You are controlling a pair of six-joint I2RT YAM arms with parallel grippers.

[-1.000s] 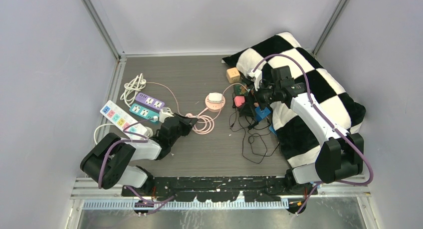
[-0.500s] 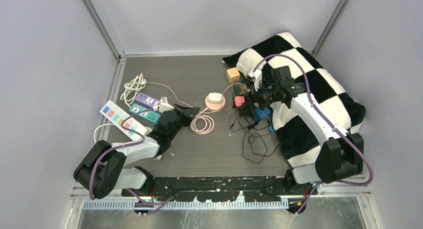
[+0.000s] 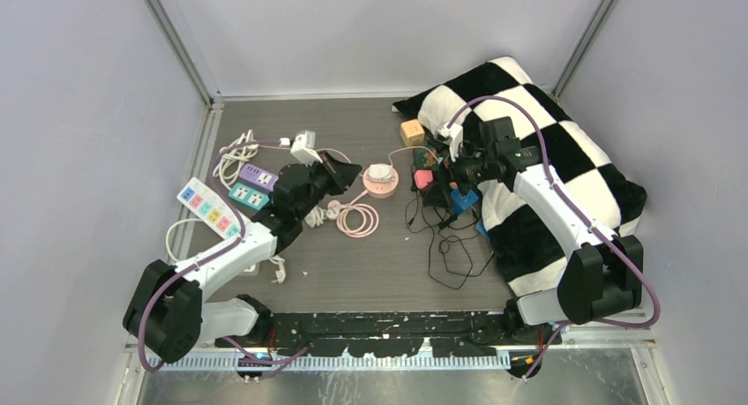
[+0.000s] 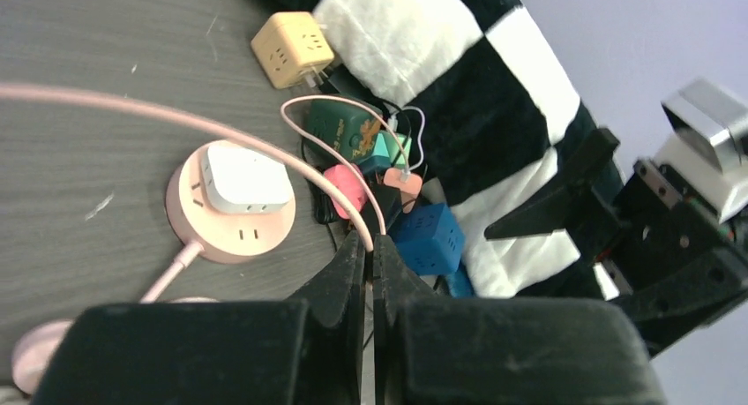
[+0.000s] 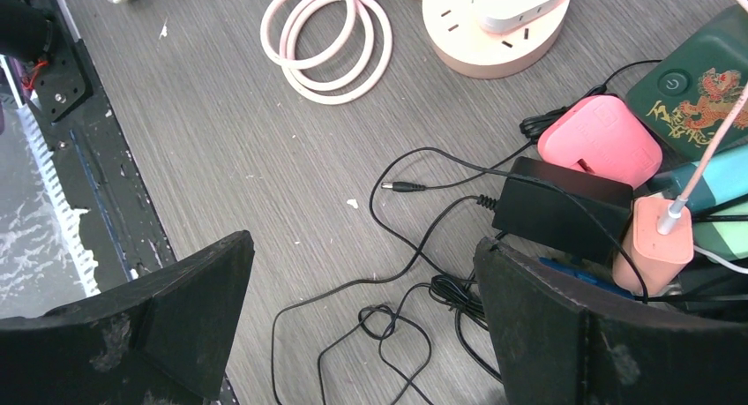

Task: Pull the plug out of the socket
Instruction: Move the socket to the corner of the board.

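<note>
My left gripper (image 3: 346, 168) is shut on a thick pink cable (image 4: 132, 109), pinched between the fingertips in the left wrist view (image 4: 370, 240). The white camera mount on my left wrist sits raised behind the gripper, apart from the purple power strip (image 3: 264, 177) and the teal strip (image 3: 250, 196). The round pink socket (image 3: 380, 186) carries a white adapter (image 4: 243, 177) and lies just right of the gripper. My right gripper (image 3: 447, 169) is open and empty (image 5: 360, 246), hovering over loose black cables (image 5: 415, 321).
A white strip with coloured sockets (image 3: 205, 206) lies far left. A coil of pink cable (image 3: 357, 219) lies mid-table. Cube sockets and chargers, yellow (image 3: 412, 131), pink (image 5: 600, 140), blue (image 4: 430, 237) and green (image 5: 697, 87), crowd against the checkered pillow (image 3: 564, 149).
My left arm has reached up and towards the back with the pink cable. Its white camera mount has risen towards the back.
</note>
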